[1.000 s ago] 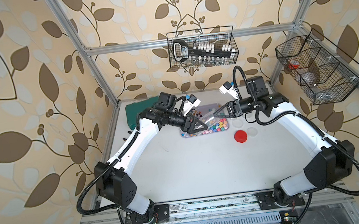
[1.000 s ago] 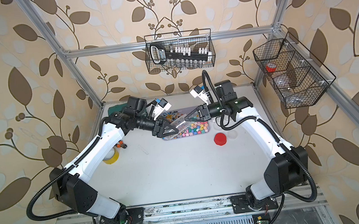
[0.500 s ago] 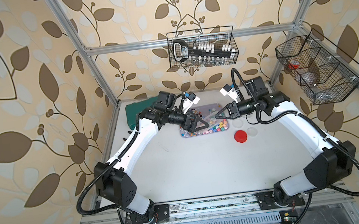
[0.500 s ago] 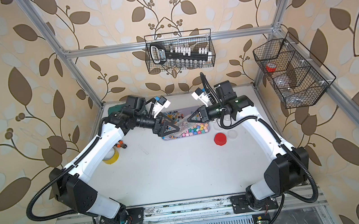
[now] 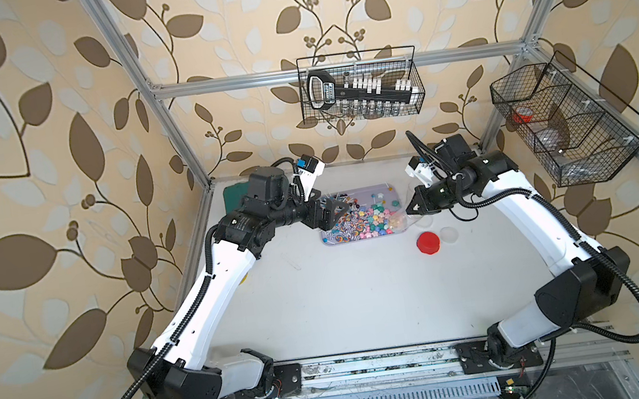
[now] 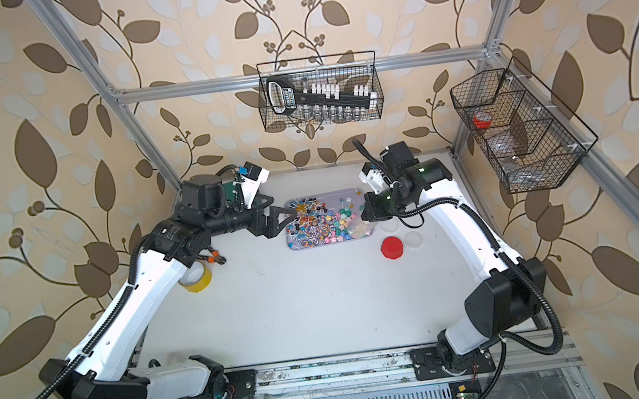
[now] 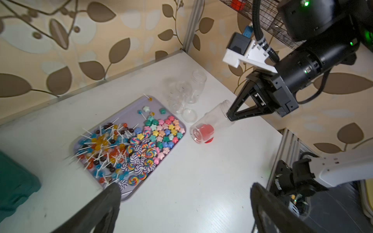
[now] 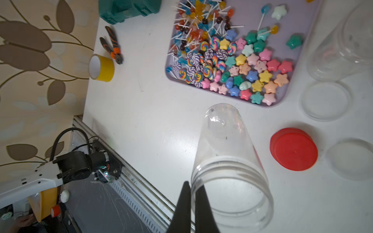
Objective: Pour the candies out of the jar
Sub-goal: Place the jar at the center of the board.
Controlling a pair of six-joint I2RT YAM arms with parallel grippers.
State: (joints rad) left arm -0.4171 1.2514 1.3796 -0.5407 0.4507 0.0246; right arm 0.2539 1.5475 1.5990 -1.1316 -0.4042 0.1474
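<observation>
Your right gripper (image 8: 192, 188) is pinched on the rim of the clear plastic jar (image 8: 222, 145), mouth at the jaws, base pointing out at the lilac tray (image 8: 290, 24). Multicoloured candies (image 8: 232, 60) all lie there; jar looks empty. Left gripper (image 7: 185, 187) gapes wide, holding nothing.

Two arms, left arm (image 5: 212, 290) and right arm (image 5: 534, 215), are wearing white shells between black joints. A ribbed black cable (image 7: 256, 18) is running behind the right gripper (image 7: 230, 116), where a white camera bracket (image 7: 248, 56) is sitting and green lights (image 7: 306, 3) are glowing.
</observation>
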